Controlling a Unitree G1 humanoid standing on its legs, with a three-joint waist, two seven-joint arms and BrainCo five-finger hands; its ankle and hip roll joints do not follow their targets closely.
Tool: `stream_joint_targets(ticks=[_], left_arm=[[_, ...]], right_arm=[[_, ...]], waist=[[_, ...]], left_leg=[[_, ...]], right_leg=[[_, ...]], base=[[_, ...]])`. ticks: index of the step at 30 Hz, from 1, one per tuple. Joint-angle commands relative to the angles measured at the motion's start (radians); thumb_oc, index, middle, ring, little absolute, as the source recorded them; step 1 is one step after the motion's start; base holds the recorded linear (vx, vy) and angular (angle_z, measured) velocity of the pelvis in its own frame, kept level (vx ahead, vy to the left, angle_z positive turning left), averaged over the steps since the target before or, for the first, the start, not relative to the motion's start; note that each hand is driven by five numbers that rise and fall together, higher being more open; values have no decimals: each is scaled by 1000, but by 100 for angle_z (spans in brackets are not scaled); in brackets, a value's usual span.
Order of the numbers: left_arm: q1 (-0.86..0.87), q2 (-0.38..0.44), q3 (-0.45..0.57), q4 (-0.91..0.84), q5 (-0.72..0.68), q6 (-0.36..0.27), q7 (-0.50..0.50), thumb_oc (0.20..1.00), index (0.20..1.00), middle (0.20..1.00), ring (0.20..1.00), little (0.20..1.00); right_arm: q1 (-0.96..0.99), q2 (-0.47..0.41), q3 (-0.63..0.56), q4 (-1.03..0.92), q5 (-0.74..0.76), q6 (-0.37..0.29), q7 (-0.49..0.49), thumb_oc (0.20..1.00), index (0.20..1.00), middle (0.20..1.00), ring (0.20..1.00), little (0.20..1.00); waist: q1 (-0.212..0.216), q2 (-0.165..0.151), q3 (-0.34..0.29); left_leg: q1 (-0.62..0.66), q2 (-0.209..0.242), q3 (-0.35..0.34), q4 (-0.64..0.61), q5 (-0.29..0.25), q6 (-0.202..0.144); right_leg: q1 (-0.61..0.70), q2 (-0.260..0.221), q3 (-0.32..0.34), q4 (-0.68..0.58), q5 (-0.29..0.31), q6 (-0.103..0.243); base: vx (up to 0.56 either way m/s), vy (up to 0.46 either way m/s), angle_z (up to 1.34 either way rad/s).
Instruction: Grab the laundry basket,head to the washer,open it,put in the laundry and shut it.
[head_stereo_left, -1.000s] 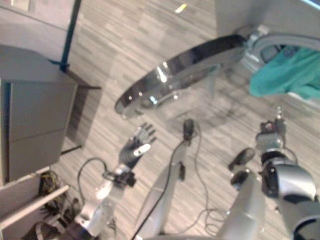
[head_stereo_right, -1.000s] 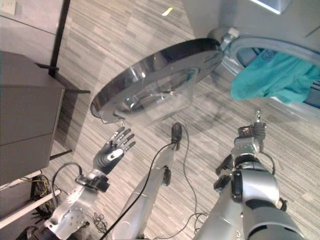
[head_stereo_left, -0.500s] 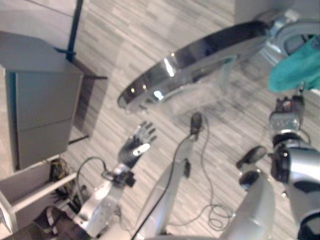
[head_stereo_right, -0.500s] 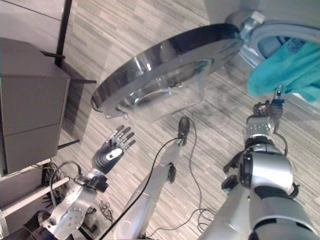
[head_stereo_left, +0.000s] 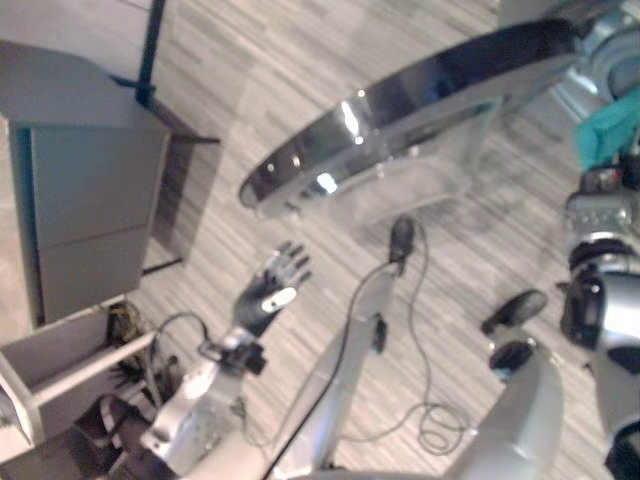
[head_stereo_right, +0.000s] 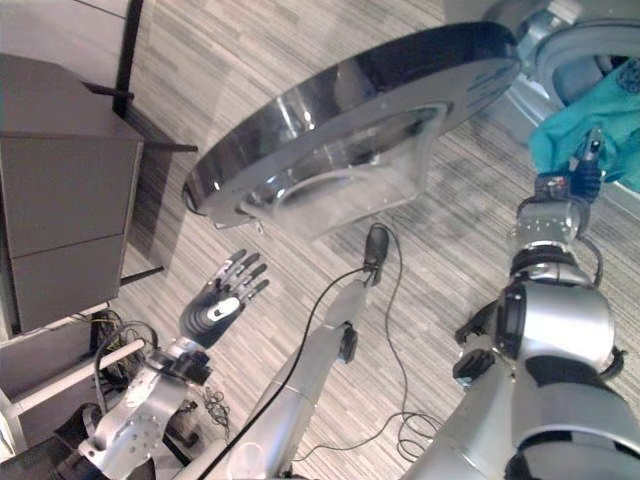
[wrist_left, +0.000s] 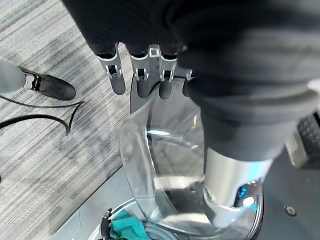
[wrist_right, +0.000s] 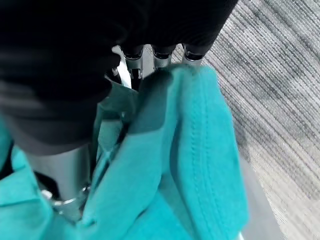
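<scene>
The washer's round door (head_stereo_right: 350, 130) stands swung open, its glass bowl (wrist_left: 165, 170) facing the floor. Teal laundry (head_stereo_right: 610, 120) hangs out of the drum opening at the right. My right hand (head_stereo_right: 562, 188) is raised against the lower edge of that cloth. In the right wrist view the teal cloth (wrist_right: 190, 150) drapes over the hand. My left hand (head_stereo_left: 272, 290) is open, fingers (wrist_left: 140, 75) straight, held in the air just below the door's outer rim and apart from it.
A grey cabinet (head_stereo_left: 90, 210) stands at the left with a dark post (head_stereo_left: 150, 50) behind it. A white shelf frame (head_stereo_left: 60, 360) sits at the lower left. Striped wood floor (head_stereo_right: 300, 50) lies beyond the door.
The camera has turned, shifting the whole scene to the right. My right hand has moved across into the teal cloth's hanging edge. The left hand keeps its place under the door.
</scene>
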Motion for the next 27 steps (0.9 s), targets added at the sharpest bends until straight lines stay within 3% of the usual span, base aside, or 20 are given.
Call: stream_joint_targets(ticks=[1, 7, 10, 12, 14, 16, 18, 19, 21, 27], left_arm=[[41, -18, 15, -45, -14, -24, -13, 1000, 1000, 1000, 1000, 1000], [57, -17, 22, -44, -13, -31, -10, 1000, 1000, 1000, 1000, 1000], [66, -18, 22, -37, -17, -33, -2, 1000, 1000, 1000, 1000, 1000], [72, -21, 19, -28, -27, -37, 6, 1000, 1000, 1000, 1000, 1000], [76, -21, 21, -26, -28, -36, 7, 1000, 1000, 1000, 1000, 1000], [95, -13, 30, -16, -30, -38, 14, 1000, 1000, 1000, 1000, 1000], [103, -10, 33, -16, -30, -39, 14, 1000, 1000, 1000, 1000, 1000], [131, 13, 47, -13, -30, -33, 14, 1000, 1000, 1000, 1000, 1000], [158, 34, 58, -18, -35, -24, 14, 1000, 1000, 1000, 1000, 1000], [207, 86, 70, -25, -43, 3, 3, 1000, 1000, 1000, 1000, 1000]], right_arm=[[-15, -103, 64, -34, -48, -26, -1, 200, 200, 200, 200, 200], [23, -27, 90, -102, -86, -52, -9, 200, 200, 200, 200, 200], [72, 56, 84, -162, -73, -83, -11, 200, 200, 200, 200, 200], [124, 159, 83, -250, -78, -129, -30, 200, 200, 200, 200, 200], [147, 191, 82, -291, -84, -141, -35, 200, 200, 200, 200, 200], [221, 265, 96, -468, -128, -183, -58, 200, 200, 200, 200, 200], [239, 279, 95, -493, -142, -185, -77, 200, 200, 200, 200, 200], [284, 299, 109, -649, -193, -211, -99, 200, 200, 200, 200, 200], [308, 306, 99, -749, -225, -228, -137, 200, 200, 200, 200, 200], [313, 286, 65, -872, -255, -254, -179, 200, 200, 200, 200, 200]], waist=[[39, 87, 8], [13, 64, 16], [-13, 38, 25], [-38, 8, 31], [-46, 1, 31], [-70, -24, 30], [-74, -25, 30], [-88, -50, 17], [-93, -67, 3], [-99, -112, -33]], left_leg=[[-30, -18, 46, 74, -231, 32], [-19, -6, 51, 70, -231, 32], [-4, 4, 54, 65, -231, 30], [14, 13, 57, 61, -232, 29], [21, 16, 57, 60, -231, 29], [50, 25, 57, 46, -227, 27], [58, 26, 55, 42, -225, 27], [93, 33, 56, 22, -217, 24], [132, 34, 47, -2, -212, 23], [211, 34, 36, -28, -212, 23]], right_leg=[[-26, 79, 26, -23, -42, 25], [-11, 90, 24, -35, -31, 23], [17, 107, 18, -63, -23, 19], [46, 123, 11, -97, -10, 16], [57, 126, 7, -108, -5, 16], [97, 137, -4, -150, 11, 16], [107, 140, -8, -158, 14, 16], [155, 150, -23, -207, 31, 16], [209, 165, -36, -253, 47, 17], [322, 184, -62, -335, 75, 21]], base=[[0, 0, 0], [0, 0, 0], [-1, -18, -6], [-3, -28, -11], [-3, -8, -14], [-6, -12, -11], [2, -12, -11], [12, -18, -9], [32, -24, -8], [46, -11, -4]])
